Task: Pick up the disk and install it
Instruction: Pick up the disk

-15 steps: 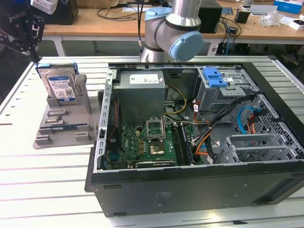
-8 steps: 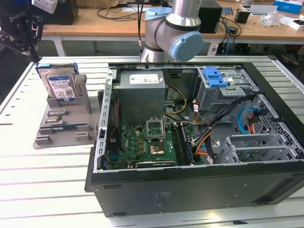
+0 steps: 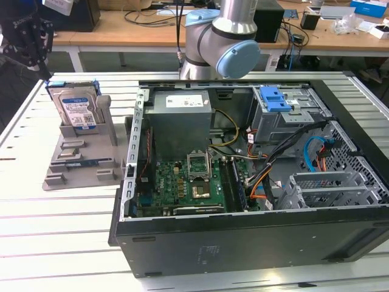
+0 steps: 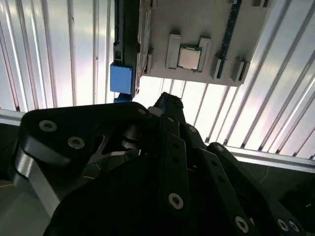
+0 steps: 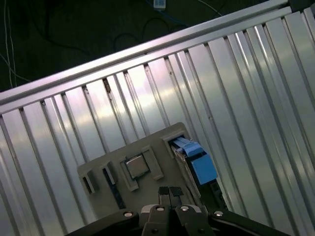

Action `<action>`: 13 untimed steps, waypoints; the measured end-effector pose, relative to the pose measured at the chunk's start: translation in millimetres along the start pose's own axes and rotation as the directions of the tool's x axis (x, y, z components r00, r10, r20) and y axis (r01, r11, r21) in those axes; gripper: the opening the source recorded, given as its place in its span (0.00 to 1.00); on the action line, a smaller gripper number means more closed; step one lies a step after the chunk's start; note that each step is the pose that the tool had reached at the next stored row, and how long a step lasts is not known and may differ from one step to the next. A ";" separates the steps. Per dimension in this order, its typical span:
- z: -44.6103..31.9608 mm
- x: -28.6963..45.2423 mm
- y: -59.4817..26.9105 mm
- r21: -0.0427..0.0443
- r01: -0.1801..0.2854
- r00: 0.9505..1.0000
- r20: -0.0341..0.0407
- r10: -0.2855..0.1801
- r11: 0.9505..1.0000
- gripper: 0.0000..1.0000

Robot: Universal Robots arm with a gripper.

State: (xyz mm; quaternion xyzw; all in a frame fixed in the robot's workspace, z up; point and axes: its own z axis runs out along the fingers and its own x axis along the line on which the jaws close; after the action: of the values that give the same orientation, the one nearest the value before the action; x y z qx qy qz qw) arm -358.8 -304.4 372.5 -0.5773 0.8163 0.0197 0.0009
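Note:
The disk [image 3: 75,107], silver with a white-and-blue label and a blue bracket, stands on edge in a grey holder [image 3: 76,159] at the exterior view's left. My black gripper [image 3: 27,44] hangs in the air above and behind it, a little further to the exterior view's left, touching nothing. In the first wrist view the gripper [image 5: 170,192] looks shut and empty, its tips pressed together, with the disk's blue bracket [image 5: 199,166] just beyond them. The second wrist view shows that bracket [image 4: 121,78] edge-on beside the holder [image 4: 197,24].
An open computer case [image 3: 243,243] lies on the slatted aluminium table [image 3: 55,231] at the exterior view's right. It holds a grey metal box [image 3: 180,118], a cage with a blue latch [image 3: 275,98], a motherboard and cables. A processor chip [image 5: 137,166] rests in the holder.

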 end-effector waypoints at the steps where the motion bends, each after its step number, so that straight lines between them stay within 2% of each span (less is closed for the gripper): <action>1: 0.0 0.0 0.0 0.000 0.008 1.000 0.000 -0.008 1.000 0.10; 8: 0.0 0.0 0.0 -0.002 0.073 0.997 -0.002 -0.073 0.997 0.10; 13: 0.0 0.0 0.0 -0.003 0.117 0.993 -0.003 -0.117 0.993 0.10</action>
State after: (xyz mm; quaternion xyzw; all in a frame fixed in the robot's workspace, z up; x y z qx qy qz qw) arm -358.8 -304.4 372.5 -0.6240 0.7812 0.0197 -0.0003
